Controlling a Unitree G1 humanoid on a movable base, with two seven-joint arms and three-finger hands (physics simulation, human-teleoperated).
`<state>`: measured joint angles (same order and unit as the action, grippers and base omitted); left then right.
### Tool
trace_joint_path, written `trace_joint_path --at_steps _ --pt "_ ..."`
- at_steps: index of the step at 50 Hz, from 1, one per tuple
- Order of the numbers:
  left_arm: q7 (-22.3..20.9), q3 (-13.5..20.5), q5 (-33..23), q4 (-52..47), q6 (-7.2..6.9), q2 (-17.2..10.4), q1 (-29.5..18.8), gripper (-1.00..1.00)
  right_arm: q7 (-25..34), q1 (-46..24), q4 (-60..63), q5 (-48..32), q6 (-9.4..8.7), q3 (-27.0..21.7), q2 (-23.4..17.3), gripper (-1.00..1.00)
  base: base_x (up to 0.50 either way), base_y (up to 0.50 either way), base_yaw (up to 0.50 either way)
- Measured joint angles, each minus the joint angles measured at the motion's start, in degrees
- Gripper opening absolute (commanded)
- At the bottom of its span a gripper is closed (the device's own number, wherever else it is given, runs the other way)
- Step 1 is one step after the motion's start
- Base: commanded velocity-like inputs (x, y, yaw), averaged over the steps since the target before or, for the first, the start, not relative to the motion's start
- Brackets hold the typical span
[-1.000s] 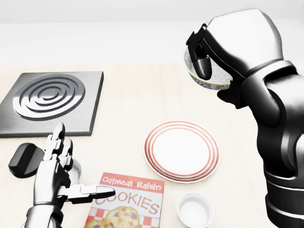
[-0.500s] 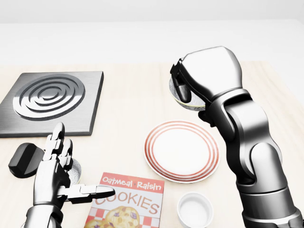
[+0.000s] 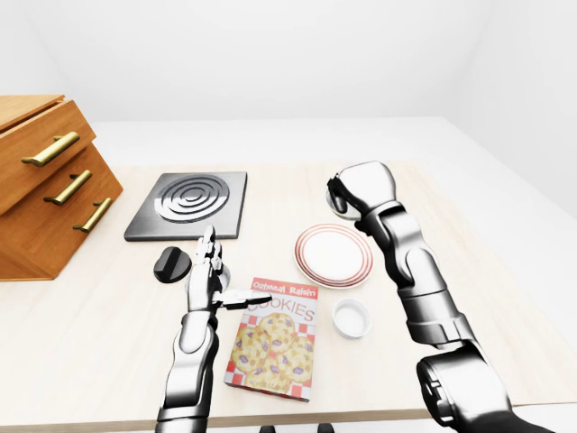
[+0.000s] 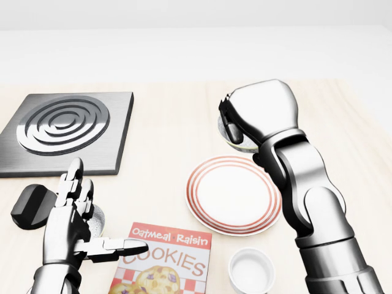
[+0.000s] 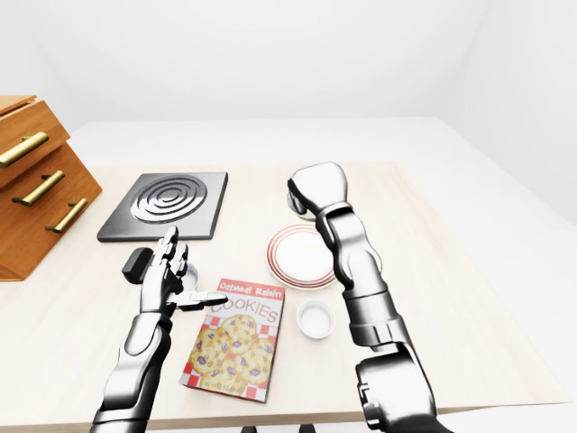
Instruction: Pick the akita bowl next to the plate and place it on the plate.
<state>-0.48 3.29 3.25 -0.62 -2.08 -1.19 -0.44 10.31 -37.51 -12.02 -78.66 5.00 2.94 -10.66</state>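
The akita bowl (image 4: pixel 236 136) is hanging gripped in the right hand's (image 4: pixel 257 116) closed fingers just above the plate's (image 4: pixel 234 195) top rim, awaiting lowering, while the left hand (image 4: pixel 70 223) is idling, fingers spread.

We see a pale wooden counter (image 3: pixel 108 334) filling the lower part of the left-eye view. On it, at upper left, sits a wooden drawer chest (image 3: pixel 41 185) with brass handles. Just right of it lies a dark square burner plate (image 4: pixel 61 131) with concentric rings. Below that, at the head view's left edge, rests a black knob-like piece (image 4: pixel 30 206). A red-rimmed plate (image 4: pixel 234 195) lies at centre, a cookie box (image 3: pixel 273 338) flat below it, and a small white ramekin (image 4: pixel 251 270) at lower right.
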Motion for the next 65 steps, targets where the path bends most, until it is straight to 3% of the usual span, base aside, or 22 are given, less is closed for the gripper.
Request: trace_joint_path --at_steps 20,65 --pt "0.02 0.01 -0.01 0.35 0.16 -0.03 -0.15 1.00 -6.32 2.29 -5.71 -2.67 0.00 1.34 0.95 -1.00 0.00 0.00 0.00" --pt "0.08 -0.01 0.02 0.85 0.43 -0.01 -0.31 1.00 -9.99 7.95 -7.25 -2.37 0.00 3.80 4.39 -1.00 0.00 0.00 0.00"
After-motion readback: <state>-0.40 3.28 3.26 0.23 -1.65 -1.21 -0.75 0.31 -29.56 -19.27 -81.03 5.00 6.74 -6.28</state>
